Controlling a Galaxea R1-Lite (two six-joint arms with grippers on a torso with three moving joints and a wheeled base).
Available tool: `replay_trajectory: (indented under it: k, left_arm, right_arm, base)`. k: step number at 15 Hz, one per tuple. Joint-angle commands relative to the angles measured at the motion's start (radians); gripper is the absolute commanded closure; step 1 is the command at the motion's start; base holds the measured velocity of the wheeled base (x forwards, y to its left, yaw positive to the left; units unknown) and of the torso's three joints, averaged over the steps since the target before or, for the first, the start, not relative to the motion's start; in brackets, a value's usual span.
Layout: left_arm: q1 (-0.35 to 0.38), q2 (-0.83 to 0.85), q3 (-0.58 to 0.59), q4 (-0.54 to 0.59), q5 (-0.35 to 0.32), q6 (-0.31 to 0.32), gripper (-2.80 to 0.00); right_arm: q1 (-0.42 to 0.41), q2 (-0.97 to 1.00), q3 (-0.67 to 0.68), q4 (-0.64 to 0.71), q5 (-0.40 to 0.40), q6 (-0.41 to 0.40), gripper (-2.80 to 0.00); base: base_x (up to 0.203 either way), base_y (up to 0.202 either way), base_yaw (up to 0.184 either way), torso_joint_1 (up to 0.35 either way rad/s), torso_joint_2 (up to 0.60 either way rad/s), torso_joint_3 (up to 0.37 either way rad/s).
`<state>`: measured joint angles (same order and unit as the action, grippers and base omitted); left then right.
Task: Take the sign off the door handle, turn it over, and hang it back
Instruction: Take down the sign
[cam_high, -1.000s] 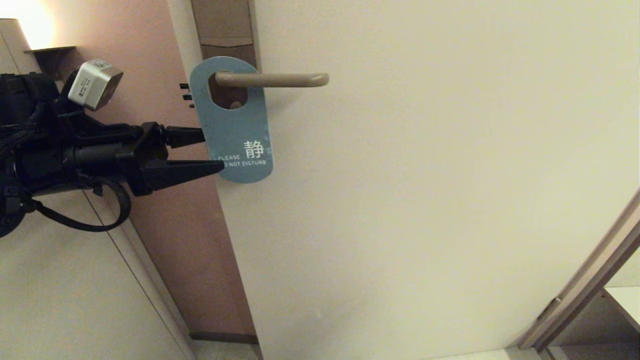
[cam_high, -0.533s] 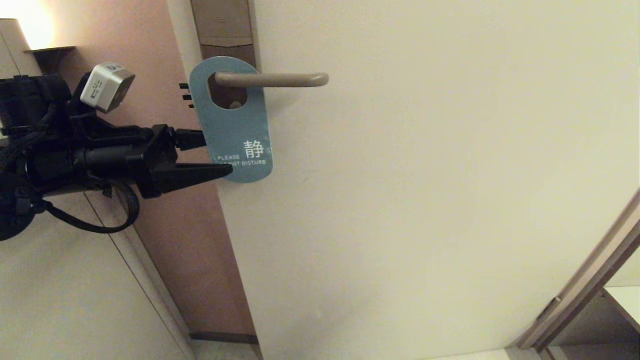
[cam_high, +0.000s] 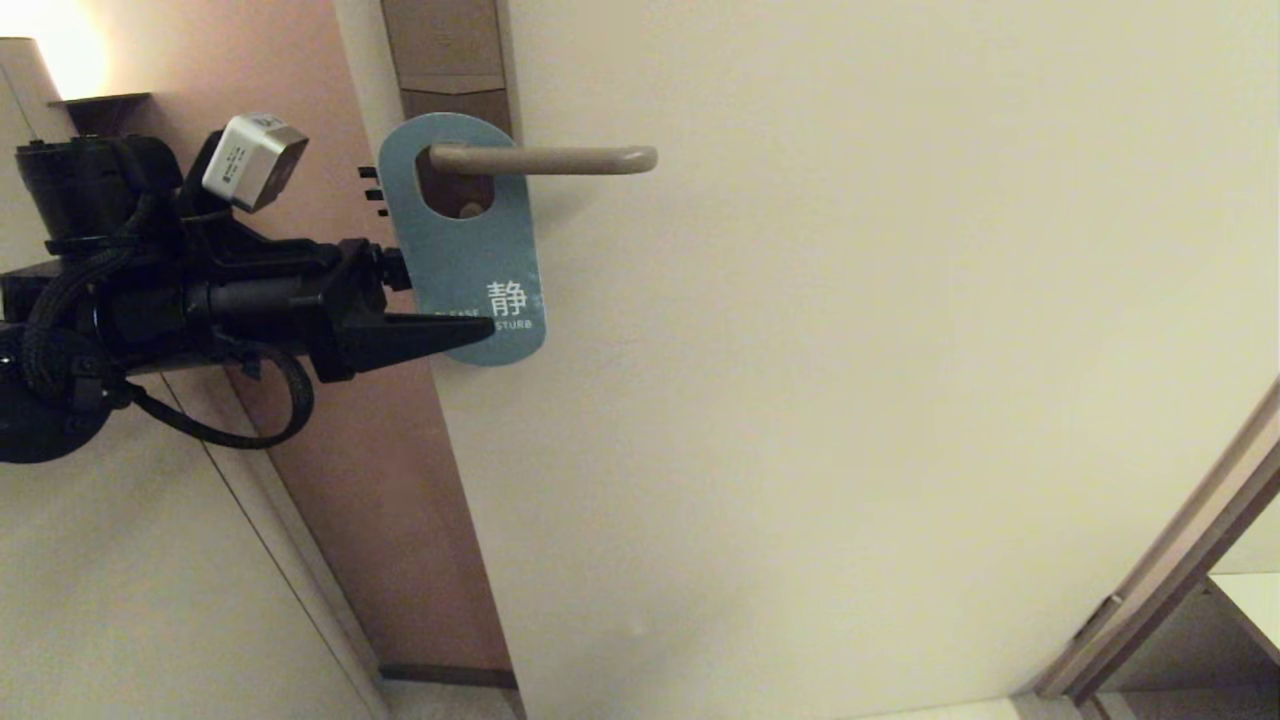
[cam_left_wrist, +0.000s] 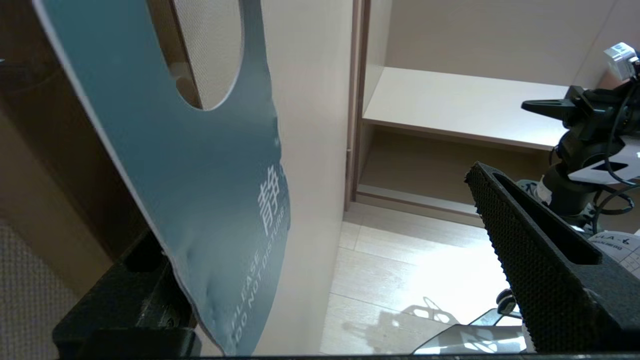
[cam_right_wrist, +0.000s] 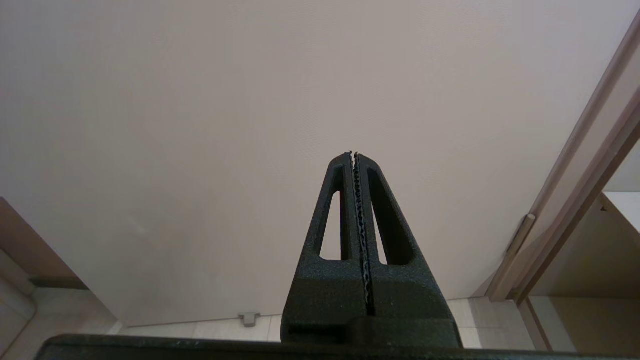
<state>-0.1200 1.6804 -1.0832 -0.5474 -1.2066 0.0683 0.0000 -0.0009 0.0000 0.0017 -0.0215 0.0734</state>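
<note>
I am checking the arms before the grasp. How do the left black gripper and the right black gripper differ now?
The left black gripper is open, its fingers either side of the blue card sign hanging on the beige metal door handle; the right black gripper is shut and holds nothing. The left is at the sign's lower part; the right points at the bare cream door. Both have black textured fingers.

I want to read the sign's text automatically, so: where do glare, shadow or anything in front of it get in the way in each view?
Head view: lamp glare sits top left, off the sign; a left gripper finger hides most of "DO NOT DISTURB". Left wrist view: the sign is steeply foreshortened, its text slanted; sunlit floor glare lies beside it. Right wrist view: only the door, evenly lit.
</note>
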Motion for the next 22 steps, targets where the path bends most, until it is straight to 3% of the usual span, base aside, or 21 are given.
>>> replay_trajectory:
  k: [1,22]
  left_arm:
    - [-0.009,0.005,-0.001,-0.003,-0.007,0.001,-2.80]
    - [-0.056,0.003,-0.009,-0.005,0.002,0.010,-2.80]
  right_arm:
    - [0.000,0.001,0.000,0.000,0.000,0.000,0.00]
    - [0.000,0.001,0.000,0.001,0.000,0.000,0.00]
  base:
    - [0.000,0.000,0.000,0.000,0.00,0.000]
    - [0.000,0.000,0.000,0.000,0.00,0.000]
